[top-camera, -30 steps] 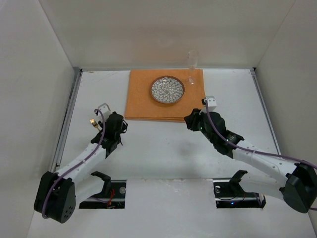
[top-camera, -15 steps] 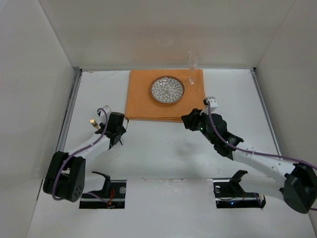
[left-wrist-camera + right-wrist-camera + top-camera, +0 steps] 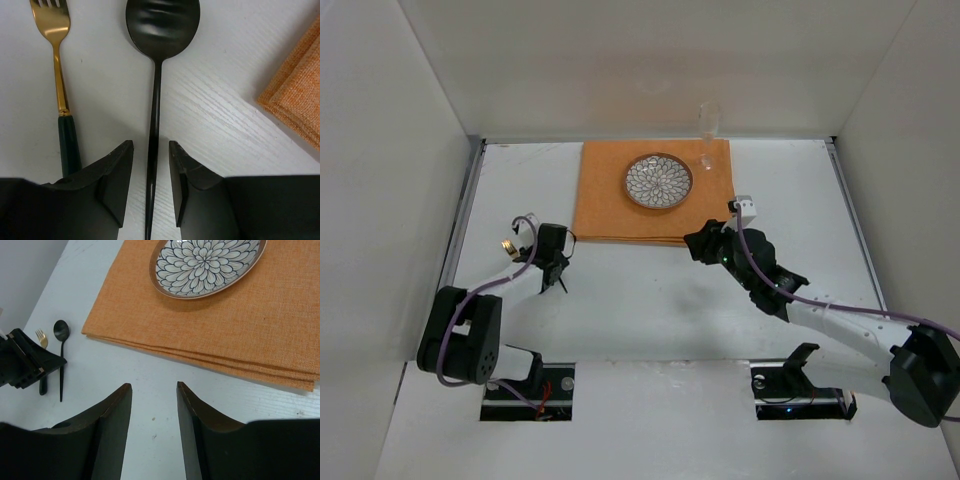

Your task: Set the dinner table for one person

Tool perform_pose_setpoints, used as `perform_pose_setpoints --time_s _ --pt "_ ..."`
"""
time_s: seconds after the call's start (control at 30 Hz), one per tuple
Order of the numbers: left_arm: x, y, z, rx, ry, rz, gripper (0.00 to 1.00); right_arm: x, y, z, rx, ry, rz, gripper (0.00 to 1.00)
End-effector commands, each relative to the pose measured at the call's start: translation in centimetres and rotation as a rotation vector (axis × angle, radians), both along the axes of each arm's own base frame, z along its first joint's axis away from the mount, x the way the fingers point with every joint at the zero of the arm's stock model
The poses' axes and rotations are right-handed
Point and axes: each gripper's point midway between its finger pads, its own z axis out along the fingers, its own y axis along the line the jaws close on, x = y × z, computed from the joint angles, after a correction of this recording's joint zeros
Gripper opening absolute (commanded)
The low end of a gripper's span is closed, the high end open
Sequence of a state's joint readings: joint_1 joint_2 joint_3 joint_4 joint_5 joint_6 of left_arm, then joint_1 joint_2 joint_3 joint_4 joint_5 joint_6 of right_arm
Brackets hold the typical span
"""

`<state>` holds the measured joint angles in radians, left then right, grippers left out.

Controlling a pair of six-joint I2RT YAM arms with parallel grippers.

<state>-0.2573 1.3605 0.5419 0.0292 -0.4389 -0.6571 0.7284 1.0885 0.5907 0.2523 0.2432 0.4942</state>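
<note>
A black spoon [image 3: 160, 30] and a gold fork [image 3: 59, 65] with a dark green handle lie side by side on the white dinner table [image 3: 650, 300], left of the orange placemat [image 3: 605, 200]. My left gripper [image 3: 150, 145] is open and low over the table. Its jaws straddle the spoon's handle with a gap on each side. In the top view the left gripper [image 3: 552, 262] hides most of both utensils. My right gripper [image 3: 152, 386] is open and empty over bare table just in front of the placemat's near edge. The spoon [image 3: 61, 360] and fork [image 3: 41, 340] also show in the right wrist view.
A flower-patterned plate [image 3: 658, 181] sits at the middle back of the placemat, and a clear glass [image 3: 708, 135] stands at its back right corner. White walls close in the table at the back and on both sides.
My left arm has folded in and dropped its gripper down over the spoon handle. My right gripper has edged slightly left toward the placemat's near edge.
</note>
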Motion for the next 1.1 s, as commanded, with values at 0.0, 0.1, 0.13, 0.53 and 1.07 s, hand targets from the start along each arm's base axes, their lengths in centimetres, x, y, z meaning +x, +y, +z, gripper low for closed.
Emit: perform_pose_setpoints --time_s 0.0,0.1,0.13,0.53,1.07 --pt "1.5 -0.2 0.9 -0.028 -0.038 0.012 0.31 0.2 0.8 2.1 0.056 -0.054 0.013 0.47" --pt "1.7 -0.5 0.4 -0.041 -0.027 0.004 0.24 0.3 0.8 2.0 0.054 -0.052 0.012 0.47" --pt "1.7 -0.6 0.2 -0.048 -0.022 0.000 0.21 0.3 0.8 2.0 0.053 -0.052 0.010 0.47" --pt "1.0 -0.8 -0.8 -0.076 0.010 -0.013 0.00 0.5 -1.1 3.0 0.087 -0.084 -0.046 0.52" --pt "1.7 -2.1 5.2 -0.014 -0.168 -0.089 0.00 1.1 -2.6 2.7 0.103 -0.078 -0.104 0.59"
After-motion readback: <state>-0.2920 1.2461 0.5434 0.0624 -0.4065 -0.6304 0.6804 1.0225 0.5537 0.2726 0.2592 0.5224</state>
